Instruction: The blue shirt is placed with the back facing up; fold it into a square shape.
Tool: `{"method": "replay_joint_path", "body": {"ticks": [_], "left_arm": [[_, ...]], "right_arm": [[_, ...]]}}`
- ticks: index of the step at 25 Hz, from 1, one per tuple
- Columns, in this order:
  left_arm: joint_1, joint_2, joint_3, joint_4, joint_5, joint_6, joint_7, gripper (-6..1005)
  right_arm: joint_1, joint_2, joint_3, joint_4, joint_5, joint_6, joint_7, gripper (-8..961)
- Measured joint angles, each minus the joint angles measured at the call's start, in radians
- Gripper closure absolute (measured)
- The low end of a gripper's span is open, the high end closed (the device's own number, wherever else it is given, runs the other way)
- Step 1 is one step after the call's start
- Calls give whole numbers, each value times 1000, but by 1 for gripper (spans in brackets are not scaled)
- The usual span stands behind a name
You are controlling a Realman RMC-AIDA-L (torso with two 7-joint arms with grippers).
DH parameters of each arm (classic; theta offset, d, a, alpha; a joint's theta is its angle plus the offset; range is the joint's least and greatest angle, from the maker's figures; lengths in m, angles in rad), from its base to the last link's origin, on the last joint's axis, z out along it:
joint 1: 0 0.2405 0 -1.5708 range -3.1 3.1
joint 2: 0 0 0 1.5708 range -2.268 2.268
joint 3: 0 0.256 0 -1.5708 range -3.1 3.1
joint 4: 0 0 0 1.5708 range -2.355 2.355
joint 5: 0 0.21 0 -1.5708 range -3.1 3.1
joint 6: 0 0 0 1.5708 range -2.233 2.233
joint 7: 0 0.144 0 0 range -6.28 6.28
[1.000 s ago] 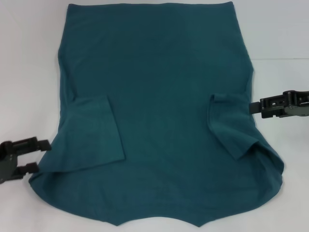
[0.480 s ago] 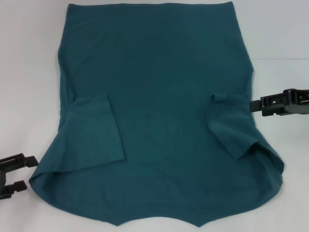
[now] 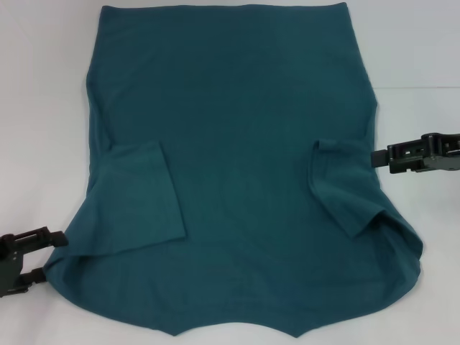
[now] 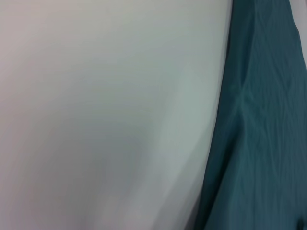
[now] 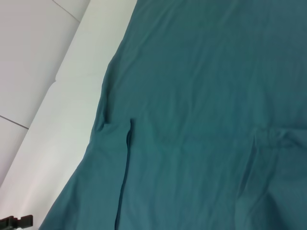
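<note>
Lying flat on white tabletop [image 3: 43,108]: blue shirt [image 3: 237,158], plain side up, filling most of head view. Running near-to-far along its long axis, straight hem at far end, shoulders and notched neck edge at near end, pointing toward robot. Both short sleeves folded inward over the body, left sleeve [image 3: 140,198] and right sleeve [image 3: 345,187] lying as flaps on top. No lettering, brand or label showing on upward side.

Sitting low at near-left, left tool [image 3: 54,255], fingers apart w/ a clear gap, tips just at shirt's near-left shoulder edge; touching or not, can't tell. Hovering at right edge of shirt, beside right sleeve, right tool [image 3: 375,158], tip pointing inward at cloth edge, fingers partly open w/ nothing clamped between them.

In left wrist view, only shirt's edge [image 4: 259,124] against bare tabletop. In right wrist view, shirt's back w/ folded sleeve seam.
</note>
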Motion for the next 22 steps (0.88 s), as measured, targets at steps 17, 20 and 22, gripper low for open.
{"method": "replay_joint_path", "body": {"ticks": [17,20,22], "left_arm": [[-27,2,16,-28,-11,-22,22,218],[-26,2,20,-28,-10,-17,27,440],[-26,2,20,-28,-10,-8,37,534]], "right_arm": [[-5,0,3,8,0,9,-9,308],[-5,0,14,9,0,12,-9,309],[-5,0,23,9,0,13,-10,310]]}}
